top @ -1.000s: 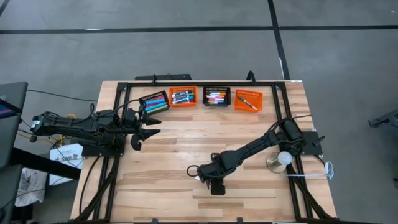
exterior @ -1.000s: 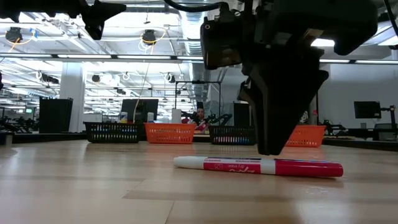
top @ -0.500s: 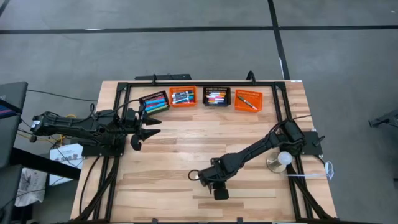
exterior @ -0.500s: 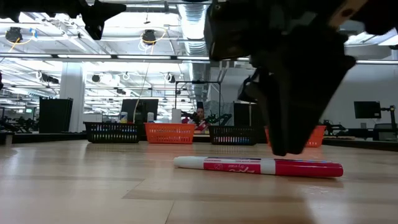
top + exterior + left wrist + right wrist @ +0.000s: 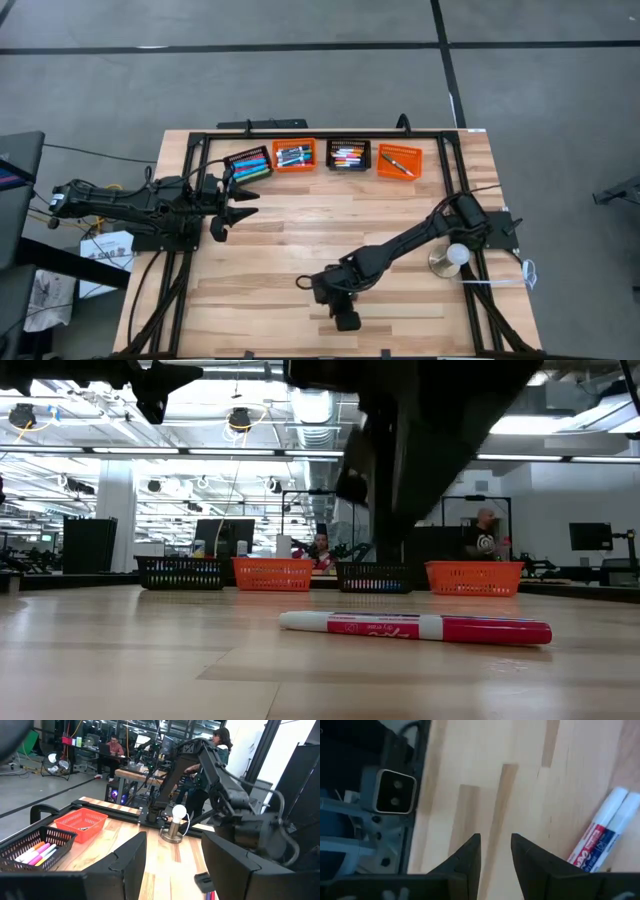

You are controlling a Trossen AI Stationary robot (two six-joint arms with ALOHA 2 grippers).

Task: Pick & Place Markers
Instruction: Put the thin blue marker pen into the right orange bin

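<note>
Your right gripper (image 5: 334, 307) hangs low over the near middle of the wooden table (image 5: 290, 225), its arm stretched in from the right side. Its fingers (image 5: 468, 855) stand a narrow gap apart with only bare wood between them; they pinch nothing.

The marker you are after, a red-and-white marker (image 5: 415, 627), lies flat on the table just beside that gripper, not between the fingers. In the low view it lies lengthwise across the picture, white barrel to the left and red cap end to the right. A red label with white printing runs along the barrel, but you cannot read the lettering in the low view. In the high view the arm covers it.

Your left gripper (image 5: 244, 195) waits over the left side of the table, near the baskets, with its jaws spread and holding nothing.

A blue-and-white marker lies beside the red-and-white one; the rest lie sorted in the four mesh baskets lined up along the far edge: a black basket (image 5: 248, 163), an orange basket (image 5: 294, 156), a second black basket (image 5: 348, 156) and a second orange basket (image 5: 400, 161). The last holds a single marker.

A silver-based lamp with a round white bulb (image 5: 452, 258) stands at the right edge of the table.

People (image 5: 115, 751) sit and stand at desks in the room beyond.
</note>
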